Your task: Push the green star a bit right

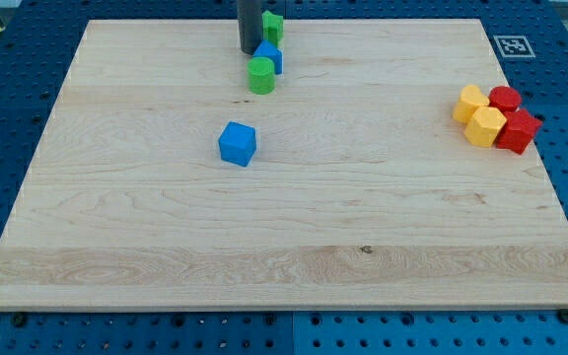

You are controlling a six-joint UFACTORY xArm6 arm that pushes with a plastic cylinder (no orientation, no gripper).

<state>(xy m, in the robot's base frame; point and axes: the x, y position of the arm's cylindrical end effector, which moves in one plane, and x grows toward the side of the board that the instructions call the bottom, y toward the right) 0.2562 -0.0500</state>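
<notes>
The green star [272, 27] sits near the view's top edge of the wooden board [284, 227], partly hidden by the rod. My tip [248, 51] rests just left of the star and of a blue block [269, 56] below it. A green cylinder [261, 75] lies just under that blue block. A blue cube [237, 144] sits alone further down, left of centre.
At the view's right, two yellow blocks [470, 103] [485, 126] and two red blocks [505, 99] [519, 131] form a tight cluster near the board's edge. A fiducial tag [510, 45] marks the top right corner.
</notes>
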